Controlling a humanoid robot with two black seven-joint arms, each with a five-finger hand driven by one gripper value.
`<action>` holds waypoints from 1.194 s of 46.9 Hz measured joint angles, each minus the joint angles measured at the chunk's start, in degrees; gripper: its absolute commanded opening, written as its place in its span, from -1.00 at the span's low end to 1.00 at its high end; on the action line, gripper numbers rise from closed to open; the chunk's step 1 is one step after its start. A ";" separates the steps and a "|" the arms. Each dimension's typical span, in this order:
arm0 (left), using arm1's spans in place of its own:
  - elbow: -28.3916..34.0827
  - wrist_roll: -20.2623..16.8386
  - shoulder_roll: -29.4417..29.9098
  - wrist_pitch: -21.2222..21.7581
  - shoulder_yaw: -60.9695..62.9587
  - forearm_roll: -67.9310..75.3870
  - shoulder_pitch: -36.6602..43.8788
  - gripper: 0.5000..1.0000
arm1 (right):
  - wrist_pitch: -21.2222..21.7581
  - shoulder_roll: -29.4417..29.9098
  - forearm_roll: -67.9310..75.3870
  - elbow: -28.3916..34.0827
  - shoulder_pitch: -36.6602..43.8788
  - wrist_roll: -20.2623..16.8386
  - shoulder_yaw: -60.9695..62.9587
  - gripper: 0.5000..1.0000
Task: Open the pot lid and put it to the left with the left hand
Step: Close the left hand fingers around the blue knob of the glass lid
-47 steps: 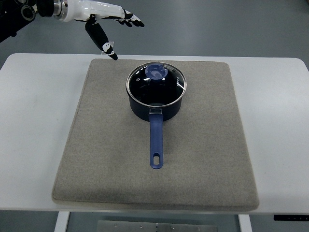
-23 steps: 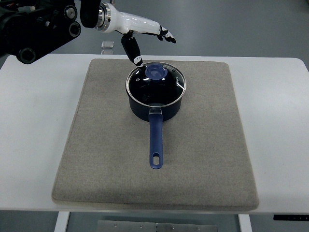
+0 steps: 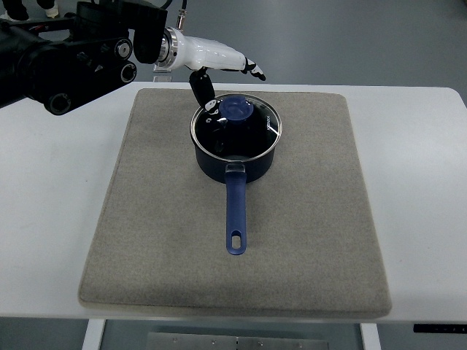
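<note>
The left hand (image 3: 219,62) reaches in from the far left, its white palm held over the far edge of the grey mat (image 3: 146,219). Its fingers (image 3: 252,69) stretch out to the right, spread and loose, while the dark thumb (image 3: 203,91) hangs down toward the near side, its tip over the left part of the glass lid (image 3: 252,127). The hand holds nothing; whether the thumb tip actually touches the lid cannot be told from this angle. Behind the hand, the black arm (image 3: 66,62) fills the far left corner above the tabletop (image 3: 51,182).

The lid sits closed on the dark blue pot (image 3: 235,162), with its round blue knob (image 3: 236,109) in the centre, just right of the thumb tip. The pot stands on the far half of the mat, roughly midway between left and right. Its long blue handle (image 3: 236,211) points straight toward the near edge, ending in a slotted hole. The mat covers most of the white tabletop, leaving bare strips on the left and right.
</note>
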 measured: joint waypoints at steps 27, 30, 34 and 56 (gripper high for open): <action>-0.28 0.00 -1.46 -0.36 1.59 0.14 0.04 0.57 | 0.00 0.00 0.00 0.00 0.01 0.00 0.02 0.66; -0.35 0.00 -1.72 -0.37 2.19 0.14 0.02 0.55 | 0.00 0.00 0.00 0.00 0.00 0.00 0.05 0.66; -0.34 0.00 -1.79 -0.37 2.45 0.14 -0.01 0.55 | 0.00 0.00 0.00 0.00 0.04 0.00 0.05 0.66; -0.29 0.00 -2.11 -0.34 2.73 0.17 -0.27 0.45 | -0.02 0.00 0.00 0.00 0.03 0.00 0.05 0.66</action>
